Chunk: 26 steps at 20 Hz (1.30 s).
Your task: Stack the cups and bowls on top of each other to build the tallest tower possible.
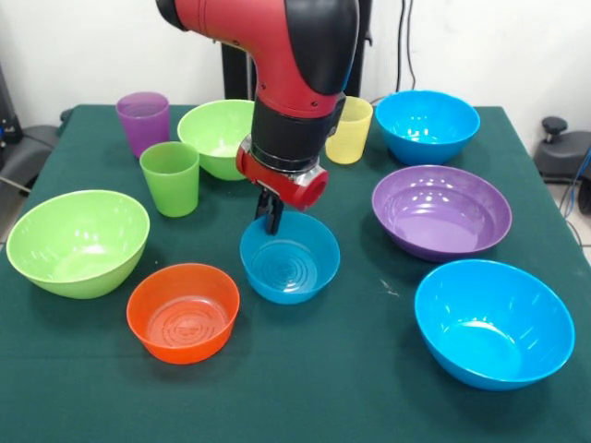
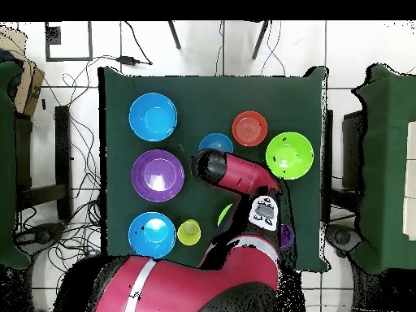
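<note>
My gripper [image 1: 271, 214] hangs from the red and black arm at the far rim of the small blue bowl [image 1: 289, 258], its dark tip dipping just past that rim. The bowl rests on the green cloth. In the overhead view the arm covers the gripper, and the small blue bowl [image 2: 216, 144] shows beside it. The purple cup [image 1: 143, 120], green cup [image 1: 171, 177] and yellow cup [image 1: 350, 129] stand upright and apart along the far side. Every cup and bowl stands alone, with nothing stacked.
Around the small bowl lie an orange bowl [image 1: 183, 311], two lime green bowls [image 1: 78, 242] [image 1: 219, 137], a wide purple bowl [image 1: 441, 210] and two larger blue bowls [image 1: 427, 125] [image 1: 493, 321]. The table [image 1: 351, 388] ends close behind the cups.
</note>
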Each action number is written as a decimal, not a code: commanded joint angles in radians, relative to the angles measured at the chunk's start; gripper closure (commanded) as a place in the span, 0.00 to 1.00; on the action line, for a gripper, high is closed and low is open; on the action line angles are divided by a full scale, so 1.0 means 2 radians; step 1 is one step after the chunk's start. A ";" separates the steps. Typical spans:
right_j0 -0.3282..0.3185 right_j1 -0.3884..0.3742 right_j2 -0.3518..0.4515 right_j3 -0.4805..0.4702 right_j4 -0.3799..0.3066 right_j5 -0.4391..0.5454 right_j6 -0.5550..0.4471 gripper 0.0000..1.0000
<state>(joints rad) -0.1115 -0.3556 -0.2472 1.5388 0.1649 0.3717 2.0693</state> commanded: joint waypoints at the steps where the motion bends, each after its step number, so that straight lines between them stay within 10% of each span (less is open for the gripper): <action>1: -0.010 0.040 0.070 -0.001 -0.043 -0.017 -0.006 1.00; 26: -0.046 0.085 0.097 -0.144 -0.106 0.033 -0.068 1.00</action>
<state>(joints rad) -0.1823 -0.2886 -0.2147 1.3494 0.0396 0.3709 2.0693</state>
